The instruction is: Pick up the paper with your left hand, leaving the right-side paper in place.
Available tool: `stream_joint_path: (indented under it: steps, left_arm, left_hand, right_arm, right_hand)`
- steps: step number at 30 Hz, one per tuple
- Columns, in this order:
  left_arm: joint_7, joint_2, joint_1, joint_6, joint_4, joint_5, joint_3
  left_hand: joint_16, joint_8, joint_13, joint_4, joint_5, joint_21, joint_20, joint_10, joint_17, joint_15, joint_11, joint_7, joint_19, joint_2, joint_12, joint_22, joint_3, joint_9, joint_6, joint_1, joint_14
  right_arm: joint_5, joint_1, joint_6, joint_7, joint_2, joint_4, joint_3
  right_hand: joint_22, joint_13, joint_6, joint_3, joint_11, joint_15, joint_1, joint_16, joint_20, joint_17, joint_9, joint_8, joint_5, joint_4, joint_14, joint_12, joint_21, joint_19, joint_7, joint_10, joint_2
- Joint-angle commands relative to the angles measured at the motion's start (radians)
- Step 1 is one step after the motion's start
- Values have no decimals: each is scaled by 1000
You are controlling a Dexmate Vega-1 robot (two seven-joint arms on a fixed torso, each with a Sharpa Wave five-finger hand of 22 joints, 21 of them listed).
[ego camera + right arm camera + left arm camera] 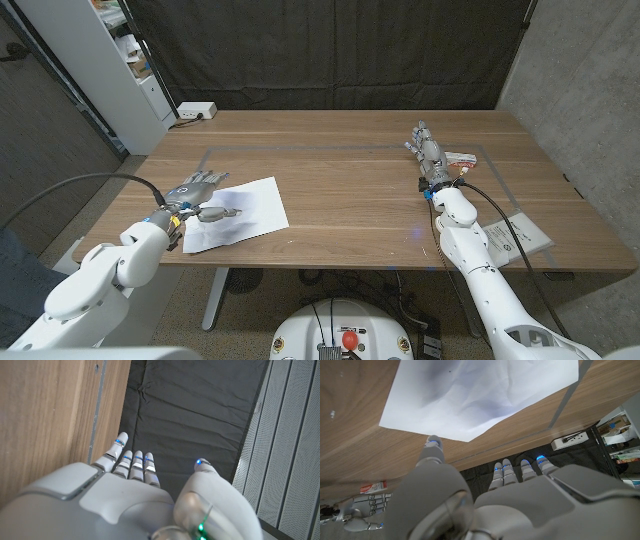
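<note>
Wooden table point(340, 140) under two papers point(240, 212)

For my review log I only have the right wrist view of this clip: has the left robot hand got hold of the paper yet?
Observer: Not yet. The head view shows the plain white sheet of paper lying flat on the brown wooden table, with the left robot hand at its left edge, fingers apart.
Operator: And the right-side paper?
Observer: The printed white sheet lies at the table's right edge. The right robot hand is apart from it and holds nothing.
</note>
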Motion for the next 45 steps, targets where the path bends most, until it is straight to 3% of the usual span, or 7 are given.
stream_joint_path:
  steps: [1, 8, 26, 45]
  left_arm:
    - [-79, 66, -52, 93, -20, 25, 82]
    - [-106, 98, -74, 137, -20, 35, 119]
    - [-82, 138, -108, 161, 18, -34, 168]
    - [19, 122, -98, 138, 70, -148, 177]
  left_hand:
    - [7, 4, 4, 1, 10, -1, 29, 0, 4, 17, 13, 10, -4, -11, 5, 3, -12, 2, 3, 1, -2]
    - [5, 0, 6, 4, 13, -6, 44, -7, 4, 36, 17, 21, -7, -14, 5, 4, -21, 2, -7, -2, -11]
    - [11, 2, 9, 11, 19, -9, 52, 6, 4, 52, 31, 29, 1, -18, 13, 5, -36, 2, -3, -10, -1]
    - [14, 4, 11, 17, 24, -11, 53, 20, 3, 42, 41, 39, 8, -13, 19, 6, -47, 2, 6, -16, 6]
  right_arm:
    - [2, 10, 6, 13, 2, 13, 5]
    - [4, 5, 5, 11, 2, 11, 11]
    - [0, -9, -7, 0, -3, -17, 10]
    - [-10, -15, -21, -9, -6, -28, -3]
  right_hand:
    - [6, 3, 4, 0, 1, 2, 4, 0, 4, 0, 0, -3, 10, -5, 1, 1, -3, 6, -5, -3, 8]
    - [6, 3, 3, -1, 1, 2, 3, -1, 5, 0, 0, -4, 10, -6, 2, 1, -7, 7, -6, -5, 8]
    - [6, 3, 3, -2, 1, 1, 2, -3, 7, 1, 0, -4, 11, -7, 3, 1, -16, 9, -6, -4, 10]
    - [6, 3, 3, -3, -2, 1, 3, -7, 8, 0, 0, -4, 12, -10, 4, 1, -28, 13, -8, -5, 11]
